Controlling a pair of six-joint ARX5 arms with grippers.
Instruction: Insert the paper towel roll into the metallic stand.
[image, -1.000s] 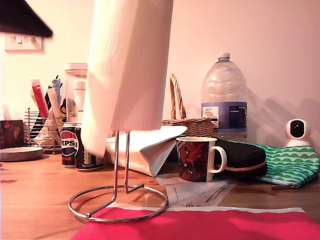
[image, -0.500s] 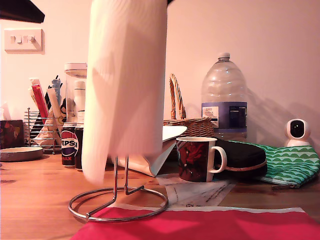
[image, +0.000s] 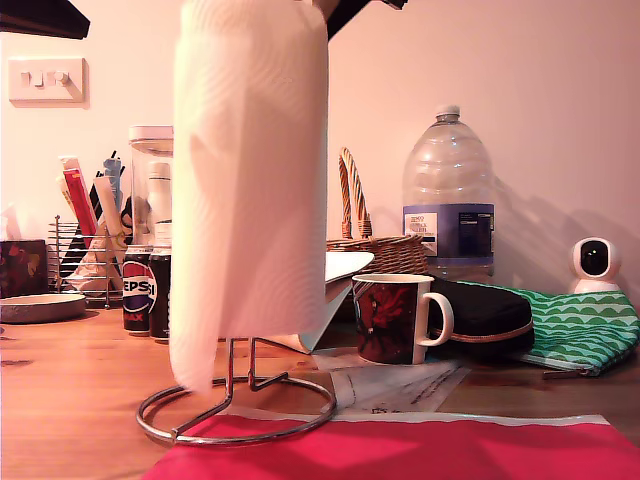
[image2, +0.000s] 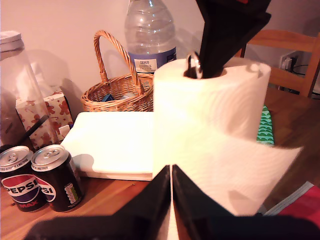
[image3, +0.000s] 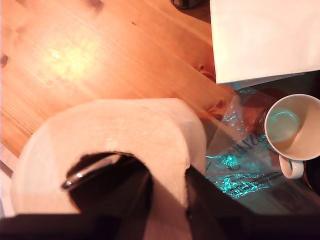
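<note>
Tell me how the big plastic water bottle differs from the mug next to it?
The water bottle is clear plastic with a white cap and a blue label; the mug is opaque, with a dark red picture outside and white inside. The bottle is much taller and closed; the mug is short, open-topped and looks empty from above. The mug has a white handle; the bottle shows none. Both stand upright on the wooden table.
</note>
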